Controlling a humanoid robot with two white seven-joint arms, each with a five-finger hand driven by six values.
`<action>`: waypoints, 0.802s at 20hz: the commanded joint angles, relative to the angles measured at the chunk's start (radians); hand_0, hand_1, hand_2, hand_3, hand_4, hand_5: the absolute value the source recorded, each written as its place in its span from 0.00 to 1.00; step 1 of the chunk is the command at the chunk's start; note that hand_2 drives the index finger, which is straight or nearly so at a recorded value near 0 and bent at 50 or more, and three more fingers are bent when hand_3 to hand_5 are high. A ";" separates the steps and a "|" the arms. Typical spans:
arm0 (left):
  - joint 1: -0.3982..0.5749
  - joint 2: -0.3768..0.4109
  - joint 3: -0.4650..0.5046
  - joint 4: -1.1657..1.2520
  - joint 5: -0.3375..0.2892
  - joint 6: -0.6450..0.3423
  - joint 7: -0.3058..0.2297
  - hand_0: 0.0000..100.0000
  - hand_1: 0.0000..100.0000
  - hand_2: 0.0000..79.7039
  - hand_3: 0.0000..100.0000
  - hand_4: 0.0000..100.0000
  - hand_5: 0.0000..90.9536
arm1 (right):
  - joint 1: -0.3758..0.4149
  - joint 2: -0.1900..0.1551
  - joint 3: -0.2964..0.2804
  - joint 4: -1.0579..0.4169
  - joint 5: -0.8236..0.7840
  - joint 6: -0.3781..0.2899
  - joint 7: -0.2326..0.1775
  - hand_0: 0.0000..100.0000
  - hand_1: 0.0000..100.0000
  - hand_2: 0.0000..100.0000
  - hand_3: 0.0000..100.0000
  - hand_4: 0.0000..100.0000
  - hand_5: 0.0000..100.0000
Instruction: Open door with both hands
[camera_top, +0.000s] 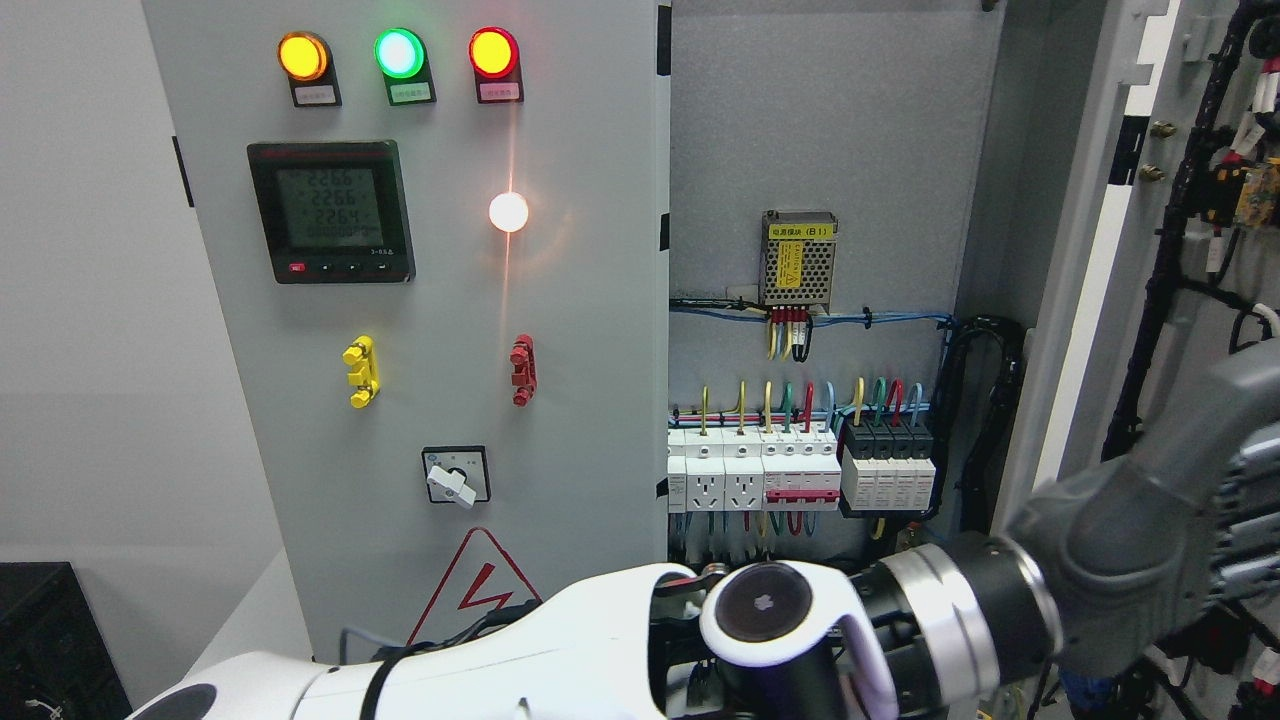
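**One hand and door edges out of sight**

The one arm in view ran off the bottom edge, and only one hand could be made out. The right door (1110, 250) was cut by the right and top edges. The meter (331, 210) digits were blurred, and labels under the three lamps (398, 55) were too small to read.

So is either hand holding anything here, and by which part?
Cannot be told: one arm crosses low in the frame, but what either hand's fingers are doing does not show. The right door already stands open.

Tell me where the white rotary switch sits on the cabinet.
In the head view, the white rotary switch is low on the closed left door, below the yellow handle and just above the red warning triangle.
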 joint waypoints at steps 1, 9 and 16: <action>0.132 0.332 0.084 -0.226 0.002 0.002 -0.003 0.00 0.00 0.00 0.00 0.00 0.00 | 0.000 0.000 0.003 0.000 -0.025 0.000 0.000 0.19 0.00 0.00 0.00 0.00 0.00; 0.393 0.556 0.194 -0.292 0.000 -0.007 -0.004 0.00 0.00 0.00 0.00 0.00 0.00 | 0.000 0.000 0.003 0.000 -0.025 0.000 0.000 0.19 0.00 0.00 0.00 0.00 0.00; 0.654 0.677 0.249 -0.332 -0.012 -0.013 -0.003 0.00 0.00 0.00 0.00 0.00 0.00 | 0.000 0.000 0.003 0.000 -0.025 0.000 0.000 0.19 0.00 0.00 0.00 0.00 0.00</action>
